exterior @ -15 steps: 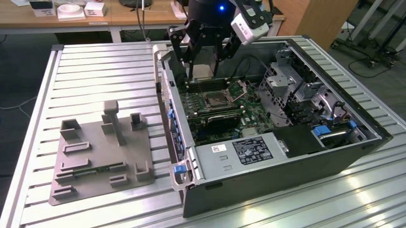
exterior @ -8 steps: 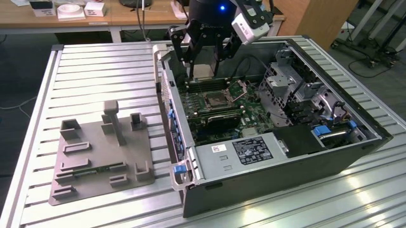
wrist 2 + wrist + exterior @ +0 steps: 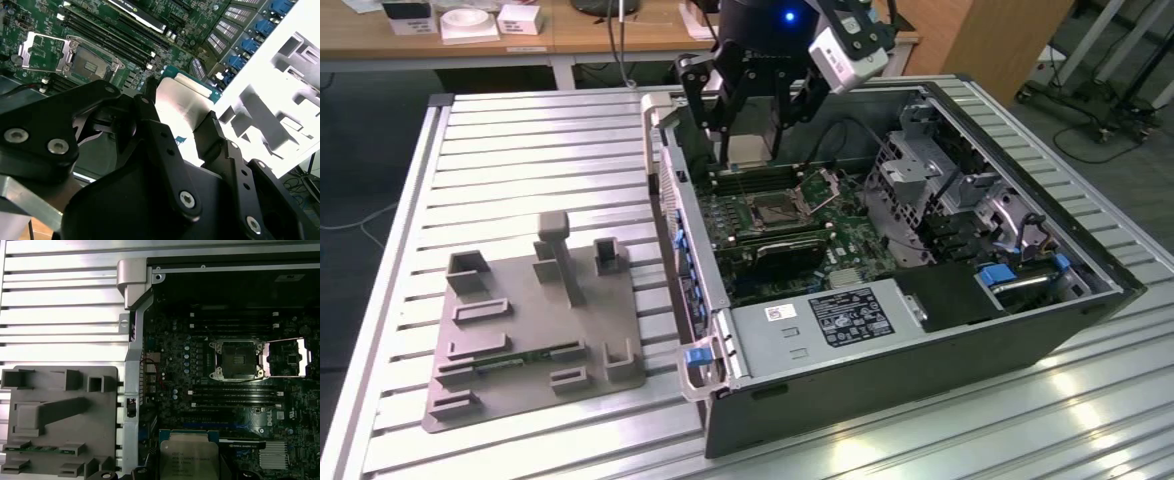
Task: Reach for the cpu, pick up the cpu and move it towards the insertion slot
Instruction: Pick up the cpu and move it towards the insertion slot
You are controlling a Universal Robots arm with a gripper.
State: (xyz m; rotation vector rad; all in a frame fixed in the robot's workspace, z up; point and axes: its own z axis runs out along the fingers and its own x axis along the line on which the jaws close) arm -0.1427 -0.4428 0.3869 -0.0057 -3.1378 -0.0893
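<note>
Silvery cpu (image 3: 182,102) between pincer (image 3: 180,125) fingers

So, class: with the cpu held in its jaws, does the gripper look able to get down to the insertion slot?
Probably yes: the gripper holds the cpu above the open case, the insertion slot has its frame plate hinged open, and nothing visibly lies between them.

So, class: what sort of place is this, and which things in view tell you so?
Probably a robotics lab or test workshop. An opened computer case lies on a slatted metal table, the gripper holds the cpu above the motherboard, and a wooden desk with small boxes stands behind.
</note>
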